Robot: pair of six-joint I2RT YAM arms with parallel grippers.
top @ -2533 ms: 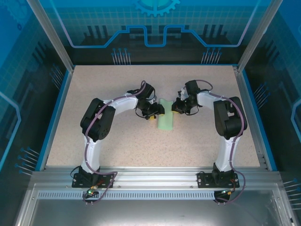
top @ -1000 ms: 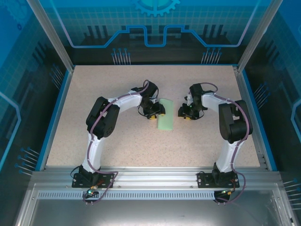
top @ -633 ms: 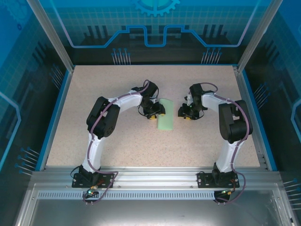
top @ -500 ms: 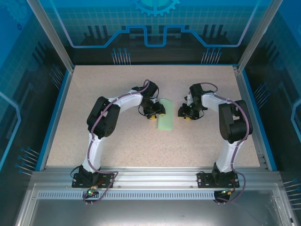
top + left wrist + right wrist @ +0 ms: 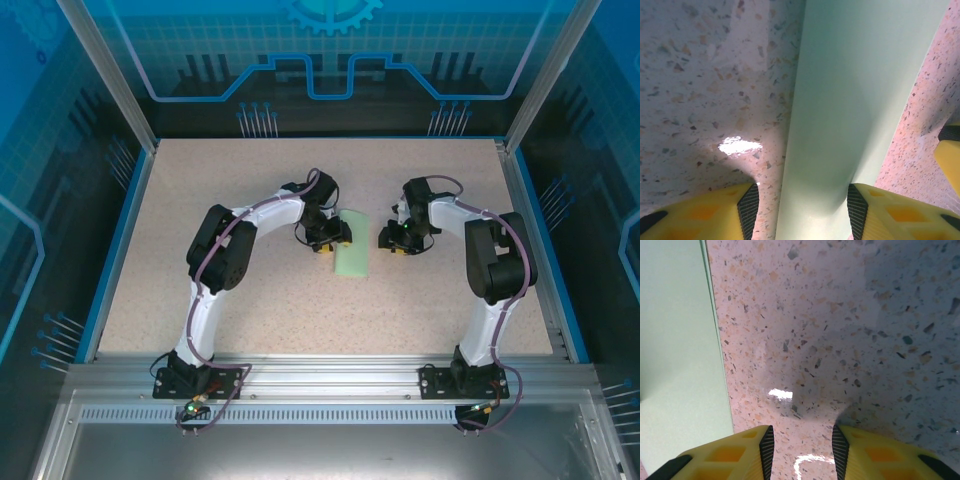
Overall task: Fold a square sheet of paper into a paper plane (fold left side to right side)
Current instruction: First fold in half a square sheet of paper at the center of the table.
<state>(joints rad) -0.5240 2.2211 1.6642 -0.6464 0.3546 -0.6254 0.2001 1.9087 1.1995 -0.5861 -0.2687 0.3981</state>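
Speckled bench (image 5: 250, 300) underneath. Flat on it, paper (image 5: 352, 258) folded to a narrow pale-green strip (long edges running away from the arm bases). At the paper's left side, left gripper (image 5: 803, 202), fingers apart, only the strip's left edge between them, not clamped. Just right of the paper, right gripper (image 5: 801, 440), apart too, low over bare bench, not touching the strip.
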